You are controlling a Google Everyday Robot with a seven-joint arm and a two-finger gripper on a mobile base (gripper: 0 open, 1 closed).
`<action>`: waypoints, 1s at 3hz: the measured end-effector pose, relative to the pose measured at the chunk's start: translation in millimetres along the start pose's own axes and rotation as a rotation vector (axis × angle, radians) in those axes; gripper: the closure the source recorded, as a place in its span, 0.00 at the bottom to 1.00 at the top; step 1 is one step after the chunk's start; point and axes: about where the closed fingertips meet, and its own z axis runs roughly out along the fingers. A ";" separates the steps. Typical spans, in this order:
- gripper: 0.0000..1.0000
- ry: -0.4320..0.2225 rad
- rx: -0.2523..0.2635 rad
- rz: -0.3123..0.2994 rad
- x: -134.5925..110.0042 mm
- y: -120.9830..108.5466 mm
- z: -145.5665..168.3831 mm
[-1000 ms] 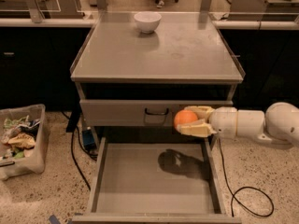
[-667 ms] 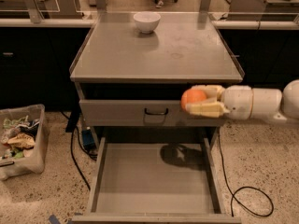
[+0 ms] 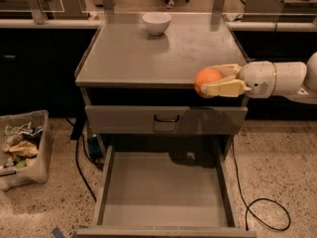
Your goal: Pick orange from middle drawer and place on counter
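Counter bears white bowl; gripper pinching orange at front-right edge; middle drawer open below.

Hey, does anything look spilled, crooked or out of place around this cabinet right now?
Nothing looks spilled or damaged. The middle drawer is pulled far out, and the gripper holds the orange at the counter's front right edge. The white bowl sits upright at the back. A loose cable loops on the floor.

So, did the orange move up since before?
Yes. The orange, held by the gripper, rose from about level with the black drawer handle to the front edge of the counter.
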 end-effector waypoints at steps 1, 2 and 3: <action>1.00 -0.001 0.003 0.000 0.0 -0.5 -0.7; 1.00 0.004 -0.003 -0.038 -12.8 -10.0 6.4; 1.00 0.005 -0.014 -0.028 -26.9 -46.8 32.0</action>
